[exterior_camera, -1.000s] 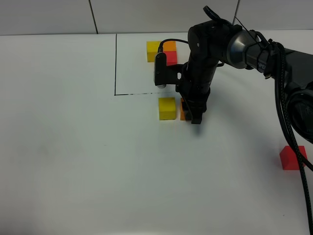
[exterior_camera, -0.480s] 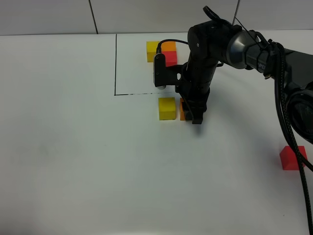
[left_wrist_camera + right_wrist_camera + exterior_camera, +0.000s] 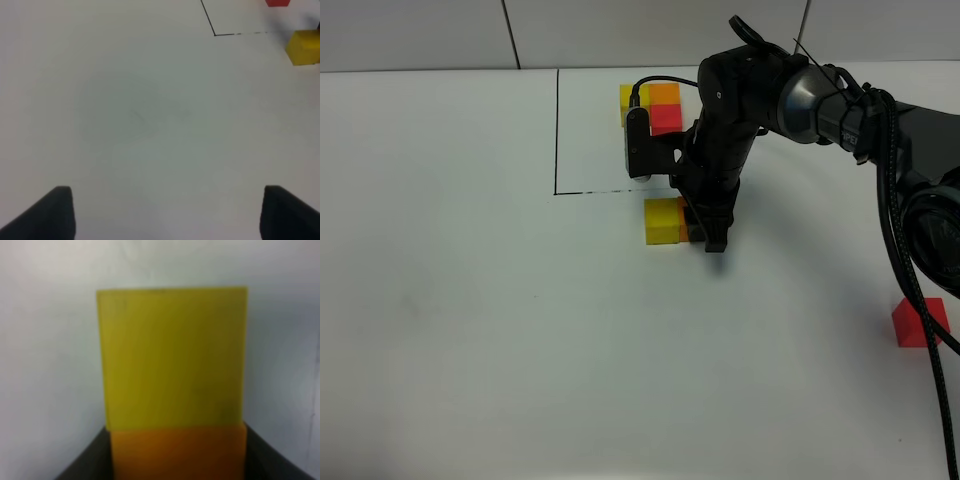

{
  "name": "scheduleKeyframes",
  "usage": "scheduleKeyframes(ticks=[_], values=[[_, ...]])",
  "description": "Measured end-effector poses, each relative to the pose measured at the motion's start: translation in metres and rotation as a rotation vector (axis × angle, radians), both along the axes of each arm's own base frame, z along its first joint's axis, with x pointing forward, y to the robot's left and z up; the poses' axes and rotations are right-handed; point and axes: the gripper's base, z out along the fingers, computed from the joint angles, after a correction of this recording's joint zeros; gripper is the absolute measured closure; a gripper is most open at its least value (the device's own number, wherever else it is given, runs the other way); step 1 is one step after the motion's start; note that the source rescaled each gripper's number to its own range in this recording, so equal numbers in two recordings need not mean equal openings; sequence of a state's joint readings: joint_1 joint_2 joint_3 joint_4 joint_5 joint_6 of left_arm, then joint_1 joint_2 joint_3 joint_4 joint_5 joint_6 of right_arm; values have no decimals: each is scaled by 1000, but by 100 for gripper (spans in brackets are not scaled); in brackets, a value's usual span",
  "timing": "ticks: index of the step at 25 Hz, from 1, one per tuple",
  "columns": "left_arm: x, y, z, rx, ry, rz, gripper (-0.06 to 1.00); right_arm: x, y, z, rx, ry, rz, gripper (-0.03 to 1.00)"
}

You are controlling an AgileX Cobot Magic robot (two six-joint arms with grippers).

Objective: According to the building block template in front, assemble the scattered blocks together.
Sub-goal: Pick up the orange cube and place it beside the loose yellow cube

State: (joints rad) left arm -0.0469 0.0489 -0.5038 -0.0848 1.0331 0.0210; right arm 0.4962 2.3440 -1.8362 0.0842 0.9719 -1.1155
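The building block template (image 3: 654, 104), a yellow, orange and red cluster, sits inside the thin black outline (image 3: 556, 130) at the back. Just in front of the outline stands the loose yellow block (image 3: 662, 219) (image 3: 172, 357) (image 3: 303, 47). The orange block (image 3: 684, 233) (image 3: 177, 452) touches its right side, mostly hidden in the exterior view by my right gripper (image 3: 705, 228) (image 3: 177, 462), which is shut on it. The loose red block (image 3: 918, 322) lies far right, near the cables. My left gripper (image 3: 172, 215) hangs open over bare table, out of the exterior view.
The white table (image 3: 470, 330) stretches wide to the left and front. My right arm's cables (image 3: 900, 230) hang along the right edge, close to the red block. A tiled wall (image 3: 420, 30) stands behind the table.
My right gripper has slid left with the orange block, closing the gap until it meets the yellow block. The left gripper has not moved.
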Motion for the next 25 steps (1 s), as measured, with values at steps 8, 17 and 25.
scheduleKeyframes(ticks=[8, 17, 25], values=[[0, 0, 0, 0, 0, 0, 25, 0, 0, 0, 1, 3, -12, 96], [0, 0, 0, 0, 0, 0, 25, 0, 0, -1, 1, 9, -30, 96], [0, 0, 0, 0, 0, 0, 25, 0, 0, -2, 2, 18, -58, 96]])
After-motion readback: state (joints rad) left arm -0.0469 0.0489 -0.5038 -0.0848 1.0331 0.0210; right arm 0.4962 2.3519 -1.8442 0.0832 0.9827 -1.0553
